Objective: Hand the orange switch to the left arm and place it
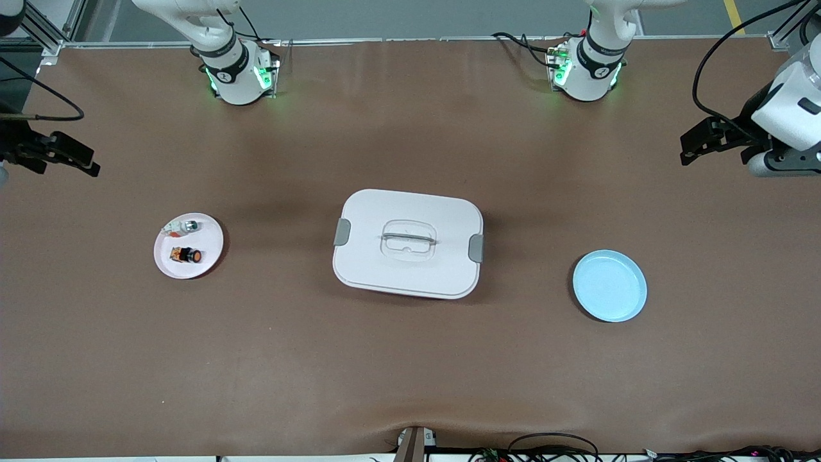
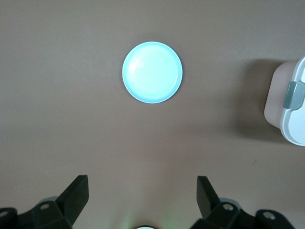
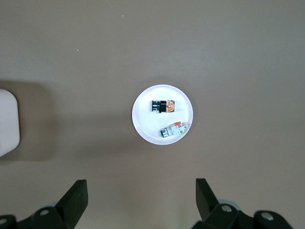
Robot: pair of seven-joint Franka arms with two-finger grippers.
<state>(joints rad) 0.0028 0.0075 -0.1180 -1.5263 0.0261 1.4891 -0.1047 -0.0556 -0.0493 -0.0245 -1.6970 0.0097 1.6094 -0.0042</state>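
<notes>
We see the orange switch [image 1: 186, 255] lying on its side on a pink plate [image 1: 208, 256] toward the right arm's end of the table, its orange cap turned toward the box. A small silver-and-white part [image 1: 181, 226] shares the same plate, just beside the switch and farther from the front camera; the two are apart, not touching. The box [image 1: 408, 243] sits mid-table with its lid on, grey latches at both short ends and the recessed handle on top. A blue plate [image 1: 609, 285] lies toward the left arm's end of the table, slightly nearer the front camera than the box, and we see nothing on it. The right gripper [image 3: 141, 200] hangs high over the table at the right arm's end, its fingers spread wide apart and holding nothing; its wrist view looks straight down on the pink plate, with the switch [image 3: 163, 106] and the silver-and-white part [image 3: 174, 130] both visible. The left gripper [image 2: 143, 198] hangs high over the table at the left arm's end, jaws likewise wide apart and empty; its wrist view shows the blue plate [image 2: 152, 72] and one latched corner of the box [image 2: 290, 102]. Neither gripper touches anything.
</notes>
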